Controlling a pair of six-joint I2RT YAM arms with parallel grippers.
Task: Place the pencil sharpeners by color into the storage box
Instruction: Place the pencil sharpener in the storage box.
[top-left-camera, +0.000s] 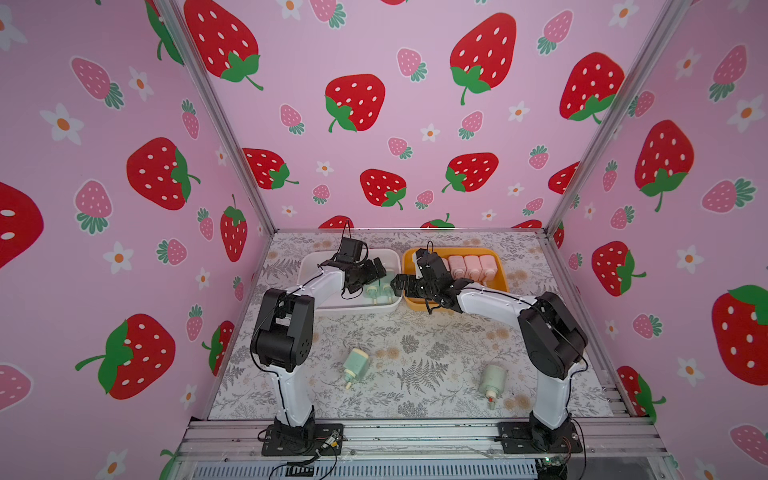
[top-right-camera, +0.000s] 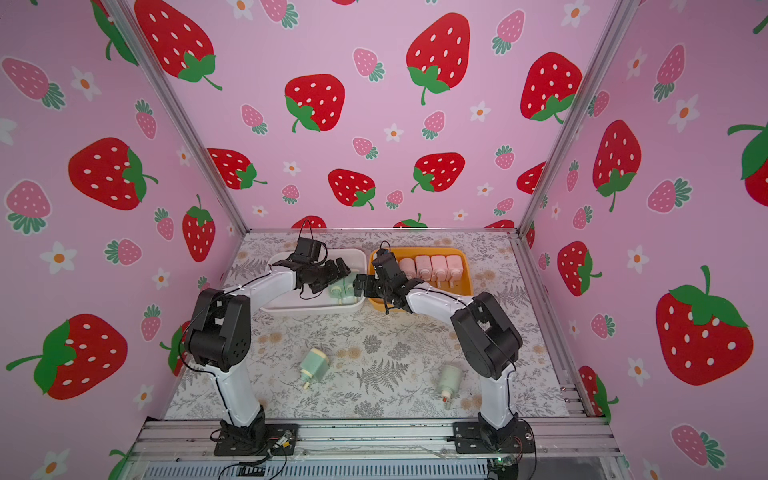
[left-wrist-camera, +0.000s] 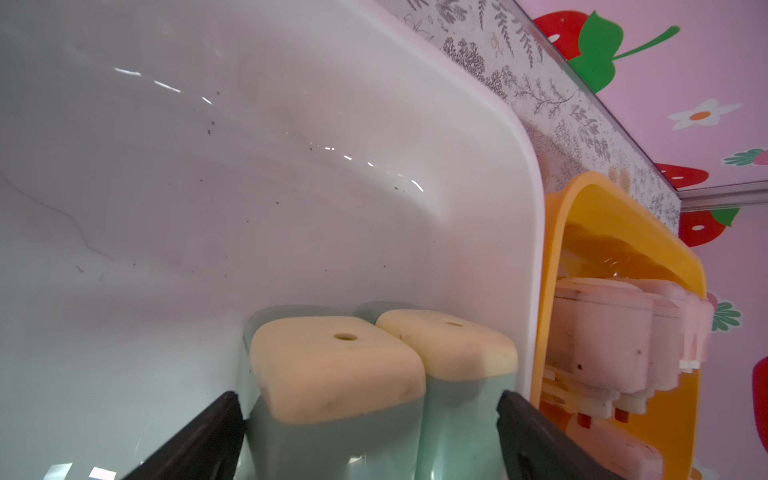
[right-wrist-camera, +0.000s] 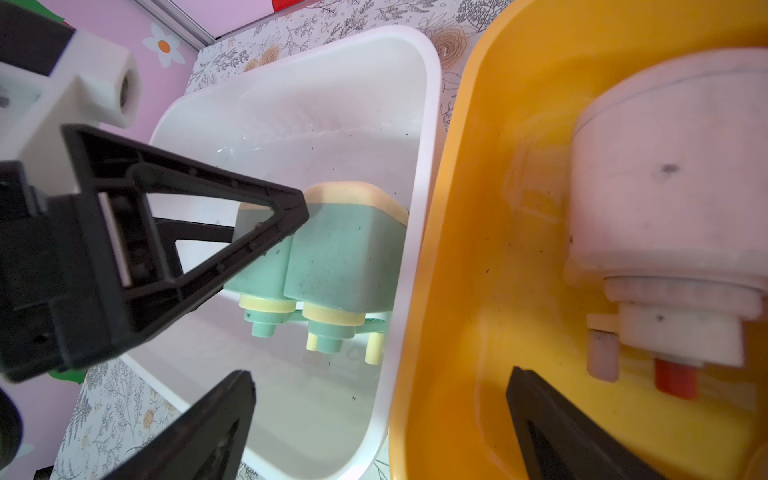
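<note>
Two mint green pencil sharpeners with cream caps lie touching inside the white bin, while pink sharpeners line the orange bin beside it and two loose green sharpeners await sorting on the table in front of it; the left gripper is spread astride the binned pair and the right gripper is spread and empty at the white bin's edge.

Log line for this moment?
left claw open, white bin | right claw open, orange bin rim | two green sharpeners on table
</note>
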